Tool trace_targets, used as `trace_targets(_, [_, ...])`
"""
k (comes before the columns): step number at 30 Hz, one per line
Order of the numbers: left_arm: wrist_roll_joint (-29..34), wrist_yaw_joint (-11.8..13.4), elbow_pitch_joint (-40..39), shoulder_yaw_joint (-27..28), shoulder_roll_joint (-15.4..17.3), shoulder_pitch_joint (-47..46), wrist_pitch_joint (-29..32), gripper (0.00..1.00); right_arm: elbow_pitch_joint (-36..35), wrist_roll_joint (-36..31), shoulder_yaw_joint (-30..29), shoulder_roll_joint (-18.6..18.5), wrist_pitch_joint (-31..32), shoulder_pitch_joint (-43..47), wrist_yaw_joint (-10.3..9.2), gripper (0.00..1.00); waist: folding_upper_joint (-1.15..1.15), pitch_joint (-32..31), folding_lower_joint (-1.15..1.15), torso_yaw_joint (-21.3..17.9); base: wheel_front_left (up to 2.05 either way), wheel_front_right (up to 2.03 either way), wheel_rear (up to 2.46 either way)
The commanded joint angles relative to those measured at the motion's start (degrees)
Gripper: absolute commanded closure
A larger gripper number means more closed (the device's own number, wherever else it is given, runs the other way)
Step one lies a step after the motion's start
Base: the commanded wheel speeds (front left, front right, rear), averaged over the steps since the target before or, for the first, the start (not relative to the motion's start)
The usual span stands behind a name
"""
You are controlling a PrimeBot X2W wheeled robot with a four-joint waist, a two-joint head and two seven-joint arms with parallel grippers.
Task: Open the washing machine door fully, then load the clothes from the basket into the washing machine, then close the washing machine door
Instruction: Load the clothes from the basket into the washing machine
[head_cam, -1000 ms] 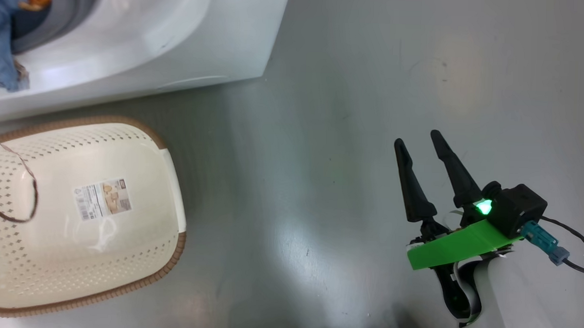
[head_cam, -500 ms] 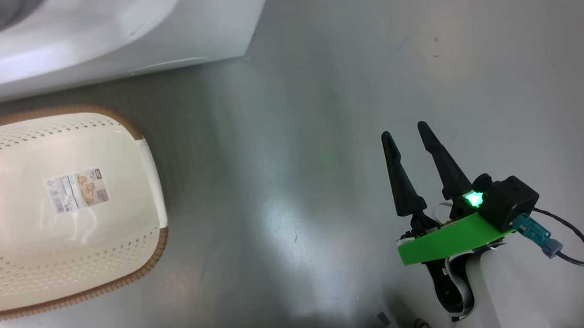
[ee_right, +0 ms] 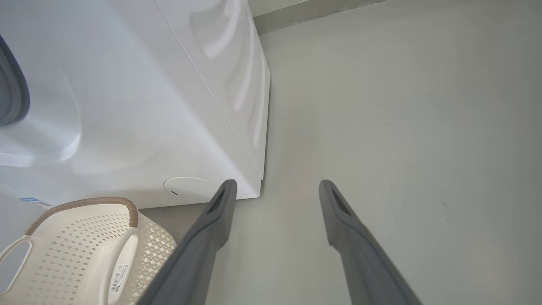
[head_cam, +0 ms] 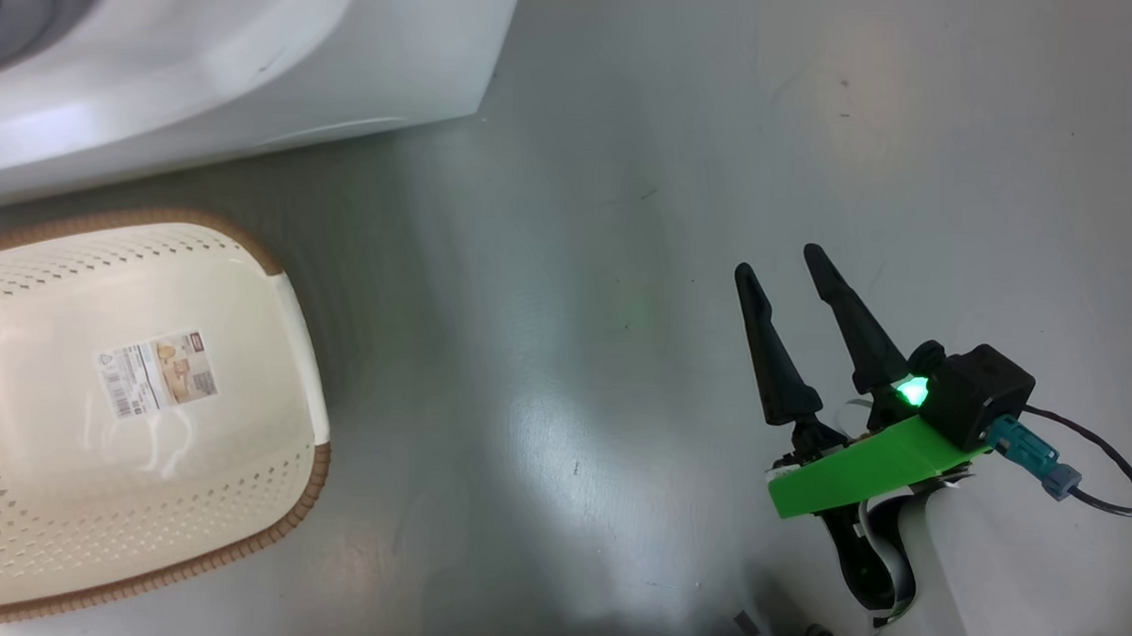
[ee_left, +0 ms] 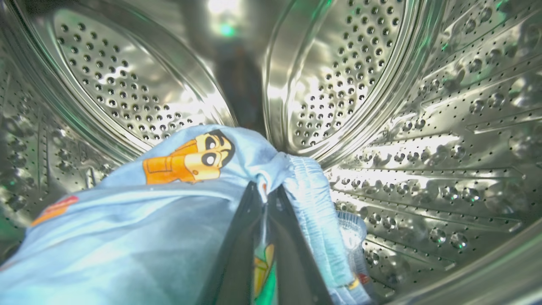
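Inside the perforated steel drum of the washing machine (ee_left: 381, 84), my left gripper (ee_left: 266, 197) is shut on the light blue clothes (ee_left: 139, 228) printed with an orange cartoon figure. The garment is pinched at the tips of both dark fingers and fills the lower left of the left wrist view. The washing machine's white front (head_cam: 255, 53) crosses the top left of the head view. The cream basket (head_cam: 145, 501) stands on the floor below it, holding no clothes. My right gripper (head_cam: 780, 260) hangs open over bare floor at the lower right, with nothing between its fingers. The door is out of view.
Grey floor (head_cam: 577, 262) stretches between the basket and my right arm. The washer's lower corner (ee_right: 256, 190) with a round service cap (ee_right: 190, 188) sits just left of my right fingers. A dark cable (head_cam: 1088, 468) trails from the right wrist.
The head camera has swung right, so the drum opening and blue clothes left its picture. The right gripper has stayed open and keeps its pose.
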Motion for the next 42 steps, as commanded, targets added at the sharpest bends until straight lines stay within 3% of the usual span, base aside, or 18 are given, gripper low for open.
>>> trace_targets(1, [-0.2,-0.3,0.1,0.3,2.9,-1.1,0.1,0.0,-0.8,1.2,1.4,0.2,-0.3,0.9,0.09,0.0,0.0,-0.4,0.0,0.2,0.0,0.0,0.0])
trace_targets(16, [-3.2,-0.6,12.9,-3.6,1.7,-4.5,0.0,0.0,0.8,1.4,1.3,0.2,-0.3,1.1,0.09,0.0,0.0,-5.0,0.0,1.2,0.0,0.0,0.0])
trace_targets(42, [-7.7,-0.6,9.7,-6.0,-2.5,8.7,-0.3,0.0,3.4,0.6,-1.0,0.2,-0.3,2.0,0.09,0.0,0.0,-14.7,0.0,5.0,0.0,0.0,0.0])
